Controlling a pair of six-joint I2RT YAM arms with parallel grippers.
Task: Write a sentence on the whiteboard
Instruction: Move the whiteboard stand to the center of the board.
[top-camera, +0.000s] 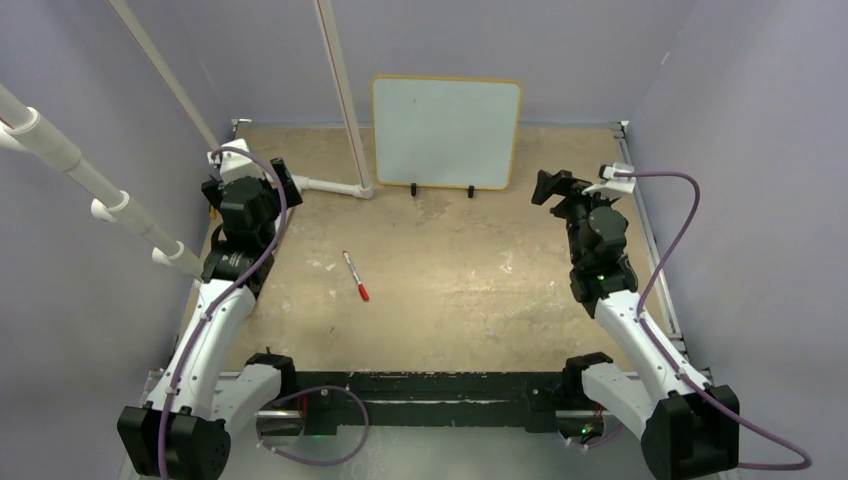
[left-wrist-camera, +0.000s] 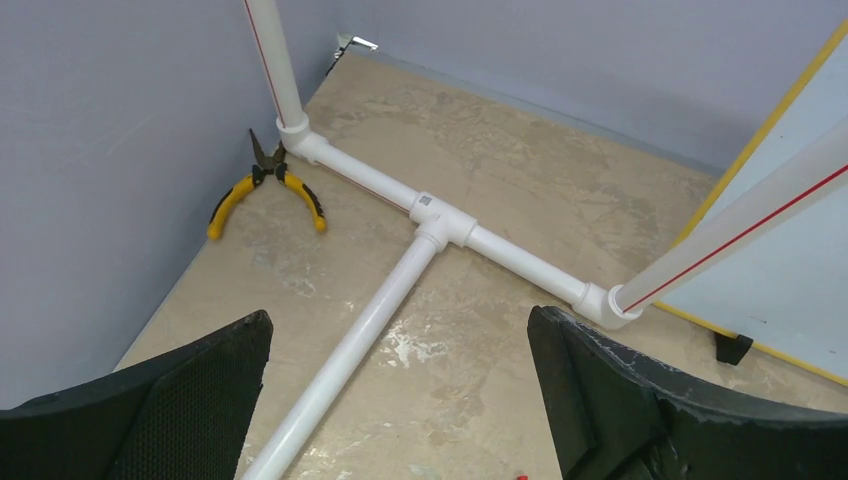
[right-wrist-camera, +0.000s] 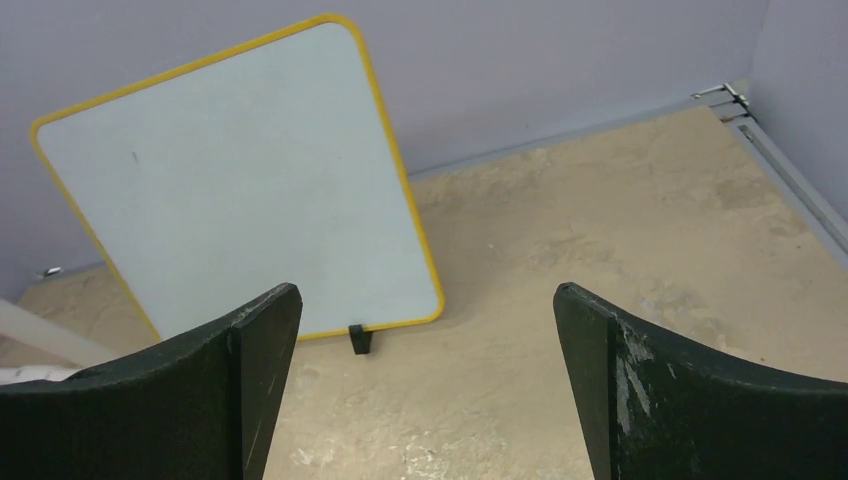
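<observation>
The task has not visibly begun. The whiteboard (top-camera: 447, 132) stands on its two black feet at the middle of the table's (top-camera: 480, 290) far edge, leaning back toward the wall. Its white face is bare in both the overhead view and the right wrist view (right-wrist-camera: 230, 180). No stroke of the sentence shows on it.

A marker with a red cap (top-camera: 355, 276) lies flat on the table, left of centre and well apart from the board, with nothing touching it.

The left tool (left-wrist-camera: 400, 315) has its jaws wide apart and holds nothing. It faces the far left corner, where a white pipe frame (left-wrist-camera: 440, 225) runs along the table and yellow-handled pliers (left-wrist-camera: 265, 190) lie against the wall. The right tool (right-wrist-camera: 428, 290) is also spread wide and empty. It sits near the right edge and faces the board.

By this reading everything is still to do: picking up the marker, most likely removing its cap, bringing the tip to the board, and writing the whole sentence. The left arm looks the nearer of the two to the marker.
</observation>
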